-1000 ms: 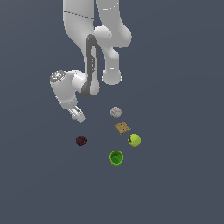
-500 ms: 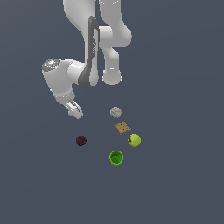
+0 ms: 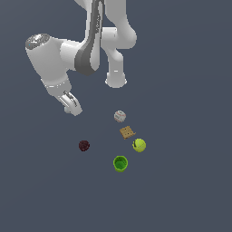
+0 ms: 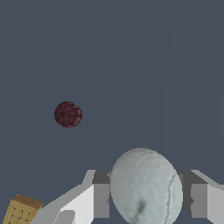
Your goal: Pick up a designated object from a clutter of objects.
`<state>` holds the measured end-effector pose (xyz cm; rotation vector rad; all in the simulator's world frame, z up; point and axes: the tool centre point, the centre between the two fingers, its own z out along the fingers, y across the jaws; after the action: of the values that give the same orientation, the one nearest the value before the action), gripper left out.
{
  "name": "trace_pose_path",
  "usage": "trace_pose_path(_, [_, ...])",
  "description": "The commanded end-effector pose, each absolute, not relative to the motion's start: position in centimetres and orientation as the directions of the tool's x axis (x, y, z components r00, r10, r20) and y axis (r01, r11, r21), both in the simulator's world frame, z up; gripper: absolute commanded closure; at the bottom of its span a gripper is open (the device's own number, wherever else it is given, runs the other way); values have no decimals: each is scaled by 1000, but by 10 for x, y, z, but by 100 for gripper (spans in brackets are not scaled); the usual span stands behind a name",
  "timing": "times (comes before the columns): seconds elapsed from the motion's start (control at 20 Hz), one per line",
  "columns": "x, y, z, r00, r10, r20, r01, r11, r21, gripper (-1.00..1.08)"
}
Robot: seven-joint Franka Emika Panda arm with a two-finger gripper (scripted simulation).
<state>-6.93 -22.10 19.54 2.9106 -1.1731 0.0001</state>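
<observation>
1. The white two-fingered gripper [image 3: 74, 110] sits in the left-middle of the exterior frame, at the end of the white arm reaching down from the upper left.
2. In the wrist view its fingers [image 4: 101, 199] stand on either side of the pale grey-white smooth sphere [image 4: 144, 183]. The claw is clenched on it, the ball filling the gap between the pads. The exterior view is too coarse to show the sphere.
3. The rest of the clutter lies apart from the claw, toward centre frame: a whitish ball with reddish-grey marks [image 3: 119, 116], a tan square cracker-like tile [image 3: 127, 132], a yellow-green tennis ball [image 3: 139, 145] and a green cup [image 3: 120, 163] at lower centre.
4. A dark maroon ball [image 3: 84, 145] lies alone, below the claw in the frame.
5. Judged step: the grasp looks made, so the lift is in hand.
6. The next move calls for a steady squeeze and a smooth rise. A round, small ball could squirt out if the pads loosen or the arm jerks.
</observation>
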Motion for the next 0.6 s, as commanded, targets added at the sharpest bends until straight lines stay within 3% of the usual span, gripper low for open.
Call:
trace_pose_path(0.0, [-62,-219,220,720,-694,1,-694,-720,5,108])
trace_pose_path(0.55, [-27,-212,324,721,-693,1,-693,-721,3,108])
